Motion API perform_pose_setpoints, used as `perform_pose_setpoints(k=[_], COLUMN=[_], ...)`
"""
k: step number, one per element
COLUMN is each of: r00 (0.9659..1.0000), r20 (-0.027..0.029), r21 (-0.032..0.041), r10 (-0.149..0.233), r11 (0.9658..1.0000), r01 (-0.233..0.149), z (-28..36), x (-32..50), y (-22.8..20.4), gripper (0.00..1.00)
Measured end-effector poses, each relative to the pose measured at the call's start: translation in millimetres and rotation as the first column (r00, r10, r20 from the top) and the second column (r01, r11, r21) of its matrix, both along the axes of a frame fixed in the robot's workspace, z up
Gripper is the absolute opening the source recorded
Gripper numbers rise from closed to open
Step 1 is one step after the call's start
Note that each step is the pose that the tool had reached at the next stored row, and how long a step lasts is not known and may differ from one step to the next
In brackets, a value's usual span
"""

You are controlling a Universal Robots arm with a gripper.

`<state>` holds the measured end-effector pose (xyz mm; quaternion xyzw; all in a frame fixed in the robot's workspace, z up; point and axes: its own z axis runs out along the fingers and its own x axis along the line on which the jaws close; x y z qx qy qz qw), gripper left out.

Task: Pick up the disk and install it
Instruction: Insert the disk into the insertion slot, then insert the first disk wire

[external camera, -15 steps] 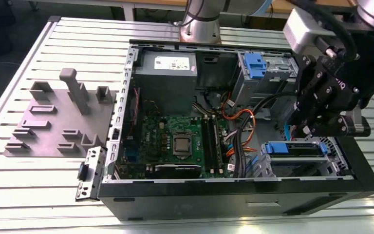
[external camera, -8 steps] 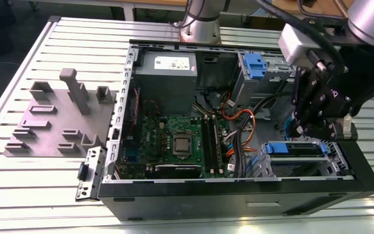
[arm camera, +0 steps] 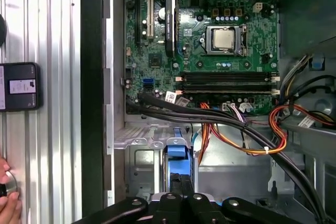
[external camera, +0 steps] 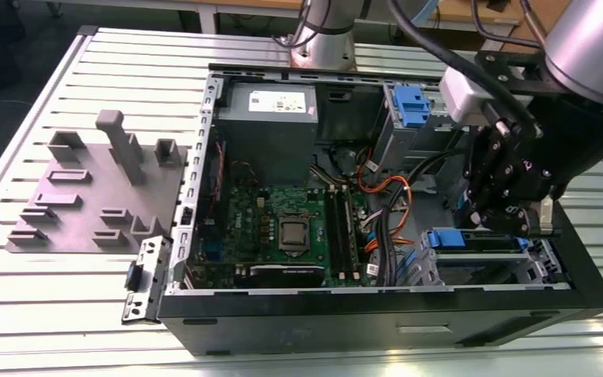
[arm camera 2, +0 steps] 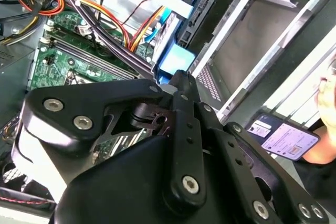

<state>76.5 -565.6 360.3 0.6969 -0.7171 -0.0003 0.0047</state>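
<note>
The disk sits low in the drive bay at the front corner of the open computer case (external camera: 191, 196), on the exterior view's right. Its blue plastic end (external camera: 444, 239) faces the motherboard, and a grey edge (external camera: 495, 245) runs back into the bay. That blue end also appears in both wrist views (arm camera: 176, 156) (arm camera 2: 174, 59). My gripper (external camera: 493, 228) hangs straight over it. The fingers (arm camera: 175, 192) stand pressed together, with their tips (arm camera 2: 181, 80) just above the disk near the blue end and nothing between them.
Orange and black cables (arm camera: 236, 137) run beside the bay. A second blue-fronted drive (external camera: 411, 106) sits in the rear bay, near the grey power supply box (external camera: 270, 118). A grey fixture plate (external camera: 92, 196) lies outside the case. A person's hand (arm camera: 5, 192) and a dark device (arm camera: 18, 86) rest on the table.
</note>
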Motion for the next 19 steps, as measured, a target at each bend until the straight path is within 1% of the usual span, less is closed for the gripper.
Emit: perform_pose_setpoints(k=[3,6,8,19], r00=[1.0000,1.0000,1.0000,1.0000], r20=[0.0000,-0.0001,0.0000,0.0000], r21=[0.0001,0.0001,0.0120,0.0126], r10=[0.000,0.000,0.000,0.000], r11=[1.0000,1.0000,0.9999,0.9999], r01=[0.000,0.000,0.000,0.000], z=[-5.2,-5.5,-5.6,-5.7], x=[0.0,0.0,0.0,0.5], y=[0.0,0.0,0.0,0.0], gripper=[0.11,0.11,0.11,0.11])
